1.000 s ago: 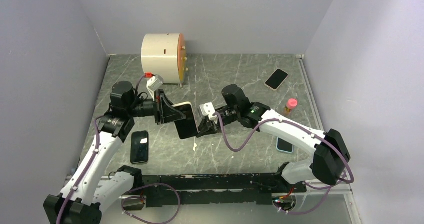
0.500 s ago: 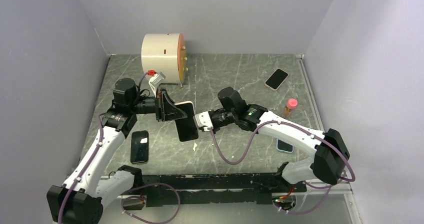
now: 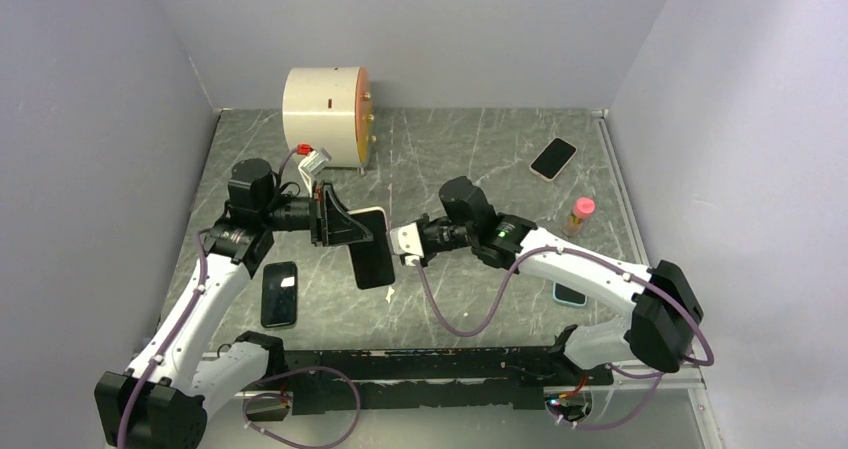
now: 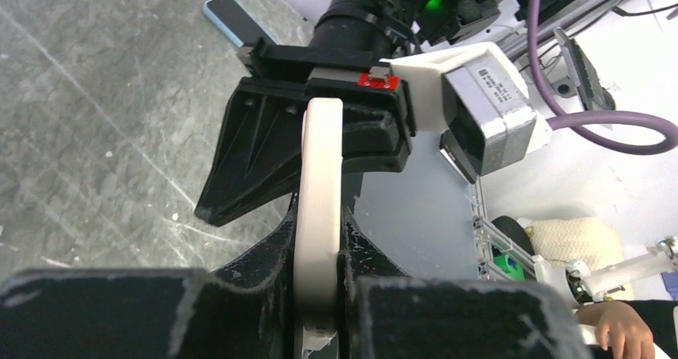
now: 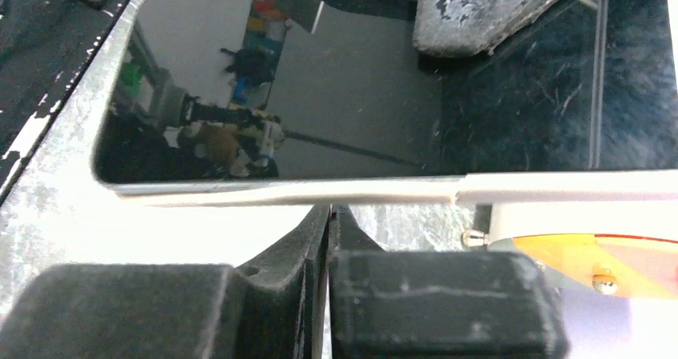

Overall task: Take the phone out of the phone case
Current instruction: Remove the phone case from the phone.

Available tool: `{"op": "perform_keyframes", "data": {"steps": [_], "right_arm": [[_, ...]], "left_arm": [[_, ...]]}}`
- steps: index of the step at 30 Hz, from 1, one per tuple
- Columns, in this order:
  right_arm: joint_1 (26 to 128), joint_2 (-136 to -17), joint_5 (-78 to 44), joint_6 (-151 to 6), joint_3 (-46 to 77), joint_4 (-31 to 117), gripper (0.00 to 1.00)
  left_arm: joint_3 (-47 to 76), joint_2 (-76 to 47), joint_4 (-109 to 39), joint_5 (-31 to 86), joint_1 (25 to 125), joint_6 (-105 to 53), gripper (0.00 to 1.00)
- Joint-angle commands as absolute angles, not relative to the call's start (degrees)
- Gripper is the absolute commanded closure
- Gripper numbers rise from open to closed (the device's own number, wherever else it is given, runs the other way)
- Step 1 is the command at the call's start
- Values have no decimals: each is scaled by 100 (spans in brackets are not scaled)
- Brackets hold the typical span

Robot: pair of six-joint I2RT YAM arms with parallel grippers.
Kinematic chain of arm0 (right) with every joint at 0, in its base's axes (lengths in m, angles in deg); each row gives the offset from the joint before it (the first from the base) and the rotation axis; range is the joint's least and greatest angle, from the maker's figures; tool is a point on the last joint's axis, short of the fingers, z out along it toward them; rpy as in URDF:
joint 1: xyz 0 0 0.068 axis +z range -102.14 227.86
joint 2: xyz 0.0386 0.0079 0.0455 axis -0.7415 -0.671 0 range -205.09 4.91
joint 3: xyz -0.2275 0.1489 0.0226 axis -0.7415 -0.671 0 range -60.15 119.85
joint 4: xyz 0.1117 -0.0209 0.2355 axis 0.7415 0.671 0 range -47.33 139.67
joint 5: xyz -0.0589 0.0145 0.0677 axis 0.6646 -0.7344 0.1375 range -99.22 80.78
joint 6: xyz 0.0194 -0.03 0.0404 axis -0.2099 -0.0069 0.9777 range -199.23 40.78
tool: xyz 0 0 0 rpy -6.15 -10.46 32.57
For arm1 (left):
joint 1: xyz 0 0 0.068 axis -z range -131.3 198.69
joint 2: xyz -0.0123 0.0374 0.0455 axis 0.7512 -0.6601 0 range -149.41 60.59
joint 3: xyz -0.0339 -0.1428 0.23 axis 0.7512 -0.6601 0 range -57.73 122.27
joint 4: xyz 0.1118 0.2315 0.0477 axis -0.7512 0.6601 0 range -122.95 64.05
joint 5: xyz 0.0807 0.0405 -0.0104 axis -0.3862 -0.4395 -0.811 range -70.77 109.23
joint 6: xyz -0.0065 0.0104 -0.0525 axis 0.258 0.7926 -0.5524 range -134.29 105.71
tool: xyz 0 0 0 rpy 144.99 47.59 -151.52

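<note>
The phone (image 3: 373, 257), dark screen in a cream case (image 4: 320, 207), hangs on edge above the table's middle. My left gripper (image 3: 348, 232) is shut on it; in the left wrist view the gripper (image 4: 320, 291) pinches the case's edge between both pads. In the right wrist view the glass (image 5: 320, 95) and the cream rim (image 5: 512, 187) fill the top. My right gripper (image 3: 399, 243) is shut, and its closed tips (image 5: 329, 212) touch the case's rim from the right. It holds nothing between the jaws.
A dark phone (image 3: 279, 294) lies near the left arm. Another phone (image 3: 553, 158) lies at the back right, and a blue-edged one (image 3: 570, 291) under the right arm. A small orange bottle (image 3: 581, 212) stands right. A white cylinder (image 3: 325, 114) stands at the back.
My right gripper has moved toward the back, from the phone's lower end to its right edge. The left arm has shifted slightly, still holding the phone.
</note>
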State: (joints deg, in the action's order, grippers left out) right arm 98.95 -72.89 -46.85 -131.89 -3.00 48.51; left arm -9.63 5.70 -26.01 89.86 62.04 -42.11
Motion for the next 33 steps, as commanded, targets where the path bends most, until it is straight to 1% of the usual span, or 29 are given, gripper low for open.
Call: {"op": "perform_keyframes", "data": {"steps": [1,4,6,8,12,17,21,28,33], "right_arm": [[9800,-6778,-4763,-12510,-690,4289,88],[9720,-6511,-5021,-11806,-1020,4049,72],[9725,-6374,-5144,-11405,-1187,3913,65],[9720,-6274,-5271,-11085,-1291,3878,61],[9687,-6079,-5481,-10701,-1559,3661,59],[9614,-5902,-5844,-10130,-1975,2747,59],[9610,-5944,-6094,-9835,-1994,2372,59],[9592,-6118,-5986,-9276,-2014,1737,59],[9551,-6192,-5891,-9101,-2040,1577,61]], "left_arm": [[-572,853,-2032,8834,6166,-3583,97],[-613,1040,-2197,8788,6170,-3546,97],[-660,1121,-2378,8821,6170,-3585,97],[-650,1114,-2376,8823,6170,-3554,97],[-548,956,-2225,8913,6170,-3442,97],[-719,964,-2743,8981,6170,-3871,98],[-812,989,-3063,9015,6174,-4141,97],[-1141,1021,-4004,9110,6187,-4853,97],[-1338,988,-4695,9246,6231,-5343,98]]}}
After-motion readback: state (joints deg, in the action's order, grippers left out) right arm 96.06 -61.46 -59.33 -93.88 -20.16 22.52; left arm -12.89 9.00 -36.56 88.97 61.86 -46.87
